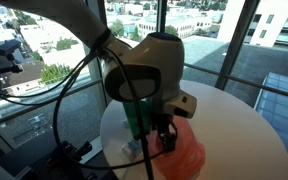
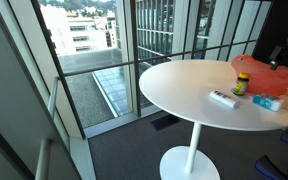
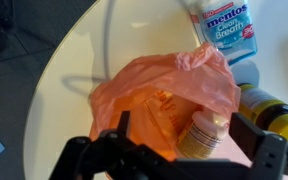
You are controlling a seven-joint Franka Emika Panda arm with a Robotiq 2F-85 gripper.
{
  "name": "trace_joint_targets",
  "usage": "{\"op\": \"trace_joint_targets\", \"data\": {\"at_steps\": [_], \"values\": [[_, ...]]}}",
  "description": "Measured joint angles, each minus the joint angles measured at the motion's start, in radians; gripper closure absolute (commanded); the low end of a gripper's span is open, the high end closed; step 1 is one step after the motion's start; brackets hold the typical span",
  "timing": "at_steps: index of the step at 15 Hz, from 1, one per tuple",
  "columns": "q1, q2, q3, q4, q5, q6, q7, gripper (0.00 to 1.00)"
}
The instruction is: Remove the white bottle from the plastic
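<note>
Your claw (image 3: 184, 128) hung released, jaws astride the white bottle (image 3: 197, 140), seemingly inside the orange plastic (image 3: 149, 90) near the worktop (image 3: 134, 40) edge.

The bottle (image 3: 202, 135) is sitting in the bag (image 3: 149, 95) on the table (image 3: 74, 50). A mint packet (image 3: 227, 25) is lying beyond the bag, with a container (image 3: 269, 108) lying just beside it.

Readable print: one brand only.
In wrist view, "mentos" and "Clean Breath" on blue-and-white flat packet (image 3: 227, 25), just beyond orange crumpled plastic bag (image 3: 169, 95); label on yellow-and-dark bottle (image 3: 269, 108) beside that bag too blurred to read.
</note>
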Motion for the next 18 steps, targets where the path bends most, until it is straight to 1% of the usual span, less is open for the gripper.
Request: {"op": "trace_joint_targets", "data": {"at_steps": [2, 5, 10, 18], "values": [[0.0, 0.026, 0.001, 0.002, 0.0, 0.023, -0.001, 0.0], [-0.01, 0.068, -0.005, 0.008, 0.0, 0.026, -0.001, 0.0], [-0.048, 0.115, -0.049, 0.019, 0.0, 0.026, -0.001, 0.0], [-0.108, 0.125, -0.124, 0.044, -0.001, 0.025, 0.0, 0.0]]}}
